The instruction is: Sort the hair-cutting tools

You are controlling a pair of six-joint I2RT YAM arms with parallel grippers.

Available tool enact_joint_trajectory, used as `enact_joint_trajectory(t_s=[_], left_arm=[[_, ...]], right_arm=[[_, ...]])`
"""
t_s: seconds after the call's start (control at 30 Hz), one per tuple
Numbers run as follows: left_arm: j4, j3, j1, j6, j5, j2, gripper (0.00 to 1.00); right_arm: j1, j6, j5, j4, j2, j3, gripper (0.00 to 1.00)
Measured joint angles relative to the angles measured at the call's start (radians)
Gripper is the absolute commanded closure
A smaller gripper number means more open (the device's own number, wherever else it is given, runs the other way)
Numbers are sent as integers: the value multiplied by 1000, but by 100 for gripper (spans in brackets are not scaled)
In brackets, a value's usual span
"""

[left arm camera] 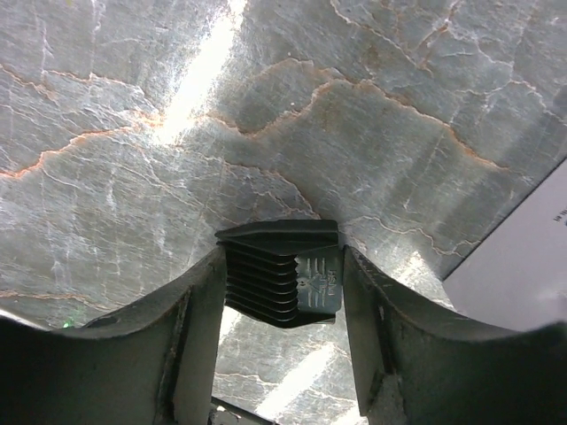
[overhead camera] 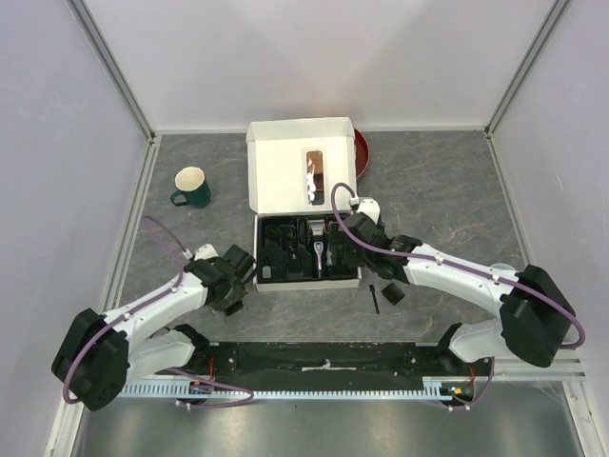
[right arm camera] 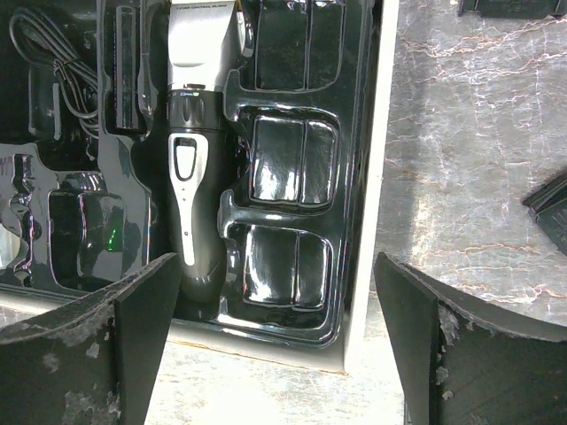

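Note:
A black comb guard (left arm camera: 283,270) lies on the marbled tabletop, and my left gripper (left arm camera: 282,257) is closing on it, a finger at each side. In the top view the left gripper (overhead camera: 238,276) sits left of the white box (overhead camera: 255,249) and that guard shows at the gripper's front edge. My right gripper (right arm camera: 276,266) stands open with nothing between its fingers over the box's corner. The black-and-silver clipper (right arm camera: 188,204) lies in the black tray (right arm camera: 283,159), with the black cable (right arm camera: 53,62) to its left. Another comb guard (overhead camera: 392,293) and a thin black brush (overhead camera: 374,298) lie right of the box.
The box lid (overhead camera: 300,167) stands open toward the back, with a red object (overhead camera: 363,152) behind it. A green mug (overhead camera: 193,188) stands at the back left. A white box wall (left arm camera: 523,266) shows at the right edge of the left wrist view.

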State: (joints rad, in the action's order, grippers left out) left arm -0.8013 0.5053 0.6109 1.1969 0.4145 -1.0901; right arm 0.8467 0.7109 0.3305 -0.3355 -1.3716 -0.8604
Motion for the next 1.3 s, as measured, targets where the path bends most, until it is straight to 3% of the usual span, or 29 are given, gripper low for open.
enact_joint_trajectory(t_s=[0.5, 0.73, 1.1, 1.3], left_arm=[[-60, 55, 0, -2, 6, 258, 57], [-95, 64, 0, -35, 21, 272, 20], [-57, 62, -5, -72, 8, 142, 9], [43, 11, -39, -113, -50, 113, 10]], right_arm=[[0, -2, -20, 0, 16, 0, 2], [0, -6, -45, 1, 34, 4, 2], [0, -10, -87, 14, 39, 18, 5], [33, -75, -197, 89, 47, 63, 7]])
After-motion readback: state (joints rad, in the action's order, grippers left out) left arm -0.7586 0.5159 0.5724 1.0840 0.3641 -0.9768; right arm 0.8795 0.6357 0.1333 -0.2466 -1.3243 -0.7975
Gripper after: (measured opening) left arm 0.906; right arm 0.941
